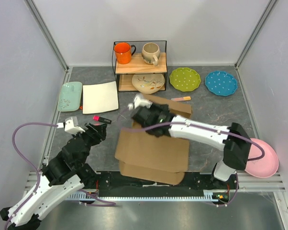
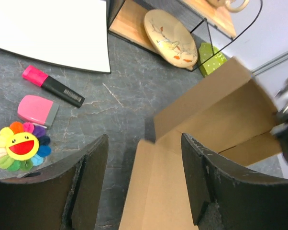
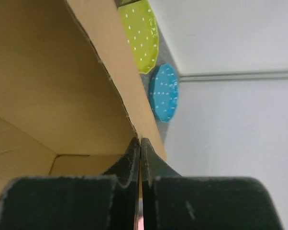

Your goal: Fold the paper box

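Top external view shows the paper box (image 1: 153,152) mid-table (image 1: 206,110), half folded; the right gripper (image 1: 146,117) pinches its raised back panel; the left gripper (image 1: 97,130) hangs wide beside it; next, I judge, that panel needs steady folding over.

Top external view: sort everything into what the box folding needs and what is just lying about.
Job: paper box, right pincer shut on its raised flap, left pincer open beside it.
Lying about: orange mug, beige mug, green plate, blue plate, pink plate, white square plate, mint tray, pink marker.
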You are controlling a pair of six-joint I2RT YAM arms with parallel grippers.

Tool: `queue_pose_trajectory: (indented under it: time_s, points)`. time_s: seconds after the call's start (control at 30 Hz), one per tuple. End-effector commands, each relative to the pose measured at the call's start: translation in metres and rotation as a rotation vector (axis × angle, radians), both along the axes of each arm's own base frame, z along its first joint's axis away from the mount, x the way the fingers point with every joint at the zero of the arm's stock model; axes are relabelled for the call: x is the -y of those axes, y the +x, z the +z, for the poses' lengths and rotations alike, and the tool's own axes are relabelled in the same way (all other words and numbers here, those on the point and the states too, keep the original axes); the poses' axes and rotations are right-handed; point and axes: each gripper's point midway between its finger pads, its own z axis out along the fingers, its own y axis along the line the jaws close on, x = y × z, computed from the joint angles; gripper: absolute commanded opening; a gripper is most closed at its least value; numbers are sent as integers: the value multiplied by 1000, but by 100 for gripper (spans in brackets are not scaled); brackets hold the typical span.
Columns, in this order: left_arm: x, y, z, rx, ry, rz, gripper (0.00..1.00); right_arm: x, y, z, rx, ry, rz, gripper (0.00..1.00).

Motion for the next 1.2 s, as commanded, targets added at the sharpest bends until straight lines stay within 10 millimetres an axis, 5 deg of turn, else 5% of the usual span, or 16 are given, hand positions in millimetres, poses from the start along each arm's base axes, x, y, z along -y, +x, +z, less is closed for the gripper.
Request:
queue_pose_trajectory:
  time_s: [0.0, 0.2, 0.43, 0.67, 0.7, 0.77, 0.8, 1.0, 1.17]
  points:
    - [-13, 2, 46, 108, -19, 49, 69, 42, 27, 52, -93, 489, -157, 0]
    - [-22, -1, 100, 222, -42, 57, 69, 106, 51, 47, -255, 985, -336, 0]
    - [-27, -13, 142, 307, -91, 24, 68, 109, 35, 11, -457, 1350, -437, 0]
    - [-16, -12, 127, 284, -108, -19, 68, 105, 9, -14, -562, 1706, -576, 0]
    - [-13, -12, 125, 278, -122, -25, 68, 106, -2, -35, -593, 1718, -634, 0]
    - [-8, -10, 116, 261, -122, -40, 68, 102, -11, -38, -588, 1806, -678, 0]
    - [-6, -9, 113, 254, -126, -45, 68, 104, -23, -60, -610, 1813, -749, 0]
    - [11, -5, 96, 203, -121, -94, 68, 108, -64, -108, -605, 1929, -978, 0]
    - [22, -2, 82, 162, -128, -117, 67, 109, -85, -116, -533, 1997, -1034, 0]
